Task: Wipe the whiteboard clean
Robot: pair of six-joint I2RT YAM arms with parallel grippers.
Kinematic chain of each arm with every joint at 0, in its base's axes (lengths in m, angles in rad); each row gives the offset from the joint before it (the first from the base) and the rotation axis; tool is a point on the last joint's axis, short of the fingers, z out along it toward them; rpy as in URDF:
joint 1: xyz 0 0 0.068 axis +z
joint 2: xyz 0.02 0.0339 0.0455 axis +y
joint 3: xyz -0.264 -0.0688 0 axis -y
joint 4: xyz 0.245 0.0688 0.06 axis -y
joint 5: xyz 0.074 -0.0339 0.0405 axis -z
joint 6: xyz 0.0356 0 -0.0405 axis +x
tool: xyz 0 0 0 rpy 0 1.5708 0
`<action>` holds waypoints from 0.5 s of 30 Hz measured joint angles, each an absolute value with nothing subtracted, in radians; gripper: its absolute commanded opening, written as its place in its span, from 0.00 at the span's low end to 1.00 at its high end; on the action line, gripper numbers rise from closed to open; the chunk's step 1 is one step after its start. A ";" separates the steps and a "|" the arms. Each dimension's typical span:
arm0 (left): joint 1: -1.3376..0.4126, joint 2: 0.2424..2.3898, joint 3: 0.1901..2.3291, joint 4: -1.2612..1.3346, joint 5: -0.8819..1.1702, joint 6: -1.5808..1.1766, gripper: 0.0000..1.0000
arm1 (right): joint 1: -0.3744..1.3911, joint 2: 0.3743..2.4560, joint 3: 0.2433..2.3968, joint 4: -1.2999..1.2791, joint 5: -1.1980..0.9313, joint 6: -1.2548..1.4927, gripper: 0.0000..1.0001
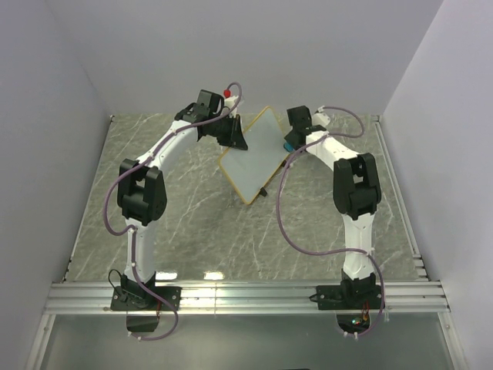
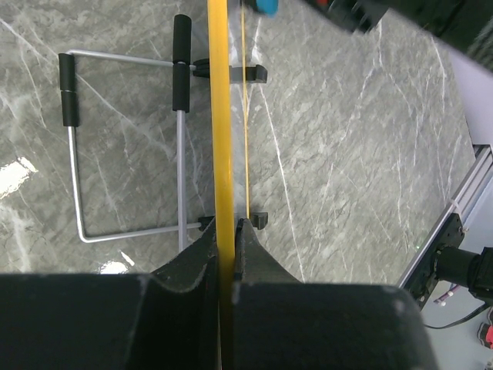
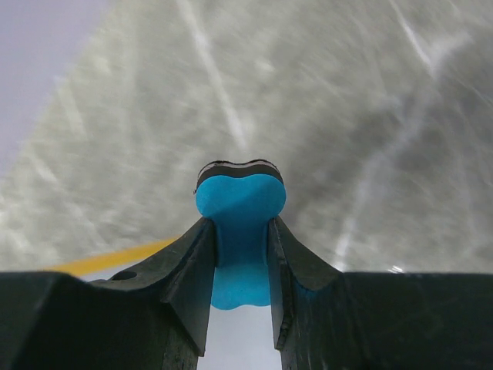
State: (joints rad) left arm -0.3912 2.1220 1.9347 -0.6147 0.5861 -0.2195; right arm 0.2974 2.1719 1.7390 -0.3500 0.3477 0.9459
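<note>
The whiteboard (image 1: 253, 156) stands tilted at the back middle of the marble table, its white face blank in the top view. My left gripper (image 1: 234, 136) is shut on its upper left edge. In the left wrist view the yellow frame (image 2: 219, 116) runs edge-on between the jaws of the left gripper (image 2: 226, 231), and two black feet (image 2: 256, 74) stick out to the right. My right gripper (image 1: 293, 143) is shut on a blue eraser (image 1: 288, 146) at the board's right edge. In the right wrist view the eraser (image 3: 240, 204) sits between the fingers of the right gripper (image 3: 240, 227), over the white surface (image 3: 239, 343).
A bent wire stand (image 2: 127, 154) with black sleeves lies on the table behind the board. An aluminium rail (image 1: 246, 294) runs along the near edge by the arm bases. Pale walls close in at the left, back and right.
</note>
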 measured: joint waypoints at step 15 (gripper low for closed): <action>-0.405 2.111 1.937 -0.625 0.562 -0.215 0.00 | 0.297 2.215 1.765 -0.511 0.332 0.979 0.00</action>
State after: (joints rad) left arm -0.4049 2.1109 1.9373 -0.6247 0.5625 -0.2146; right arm 0.2970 2.2154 1.7649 -0.5110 0.3321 0.9794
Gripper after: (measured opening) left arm 0.080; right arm 0.364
